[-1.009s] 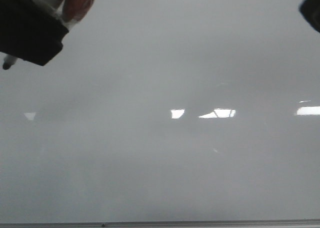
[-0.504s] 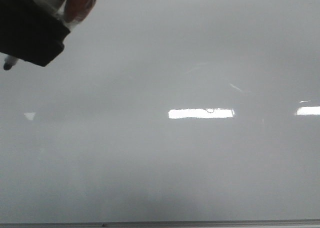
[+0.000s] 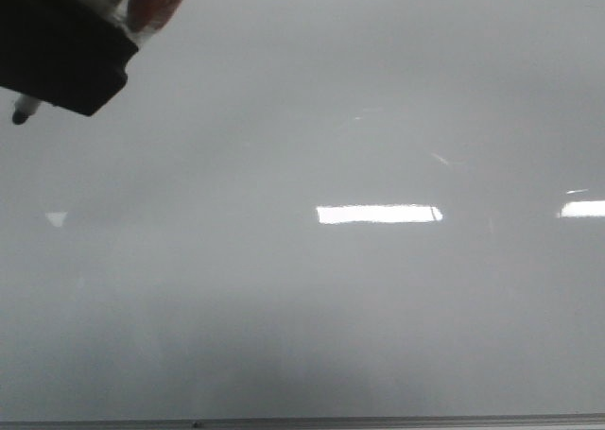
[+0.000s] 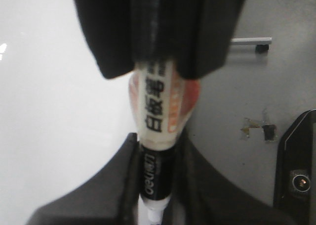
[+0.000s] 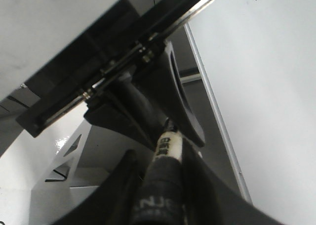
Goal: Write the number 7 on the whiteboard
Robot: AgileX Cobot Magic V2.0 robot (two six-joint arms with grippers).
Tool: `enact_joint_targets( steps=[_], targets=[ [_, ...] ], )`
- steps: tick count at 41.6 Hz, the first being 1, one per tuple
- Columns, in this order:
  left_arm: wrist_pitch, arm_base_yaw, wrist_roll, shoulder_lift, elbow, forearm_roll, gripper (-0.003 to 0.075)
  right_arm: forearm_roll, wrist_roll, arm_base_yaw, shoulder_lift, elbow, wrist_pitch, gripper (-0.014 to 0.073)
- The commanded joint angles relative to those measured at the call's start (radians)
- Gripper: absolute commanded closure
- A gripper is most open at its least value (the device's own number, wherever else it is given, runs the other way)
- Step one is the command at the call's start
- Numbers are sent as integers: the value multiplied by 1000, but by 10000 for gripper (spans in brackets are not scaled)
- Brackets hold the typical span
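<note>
The whiteboard (image 3: 302, 307) fills the front view, glossy and pale grey, with a thin metal edge strip (image 3: 378, 421) along the bottom. No number 7 or any marker line shows on it, only bright light reflections. My left gripper (image 3: 47, 90) is at the top left, shut on a white marker (image 4: 157, 111) with a black band. The marker's dark tip (image 3: 19, 116) pokes out just over the board. My right gripper (image 5: 158, 190) is out of the front view. It is shut on a black pen-like piece with a white lettered end (image 5: 168, 148).
In the left wrist view a grey surface lies beside the board, with a black device (image 4: 298, 170) at its edge. In the right wrist view a black frame with metal rails (image 5: 123, 52) hangs close above the gripper, beside the board's edge strip (image 5: 217, 116).
The right arm's dark shape has left the top right corner of the front view, and the middle light reflection is now unbroken. The left gripper and marker tip have shifted slightly up and right.
</note>
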Motion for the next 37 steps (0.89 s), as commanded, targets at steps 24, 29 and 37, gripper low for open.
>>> enact_joint_targets(
  steps=[24,29,37],
  targets=[
    [-34,-6,-189,-263,61,-14,73,35,-13,-143,-24,-33,-66,662],
    [33,-6,-226,-341,102,-28,224,35,-13,-150,-24,-33,-65,662],
    [73,-6,-242,-405,106,-53,628,35,-13,-150,-24,-33,-65,662]
  ],
)
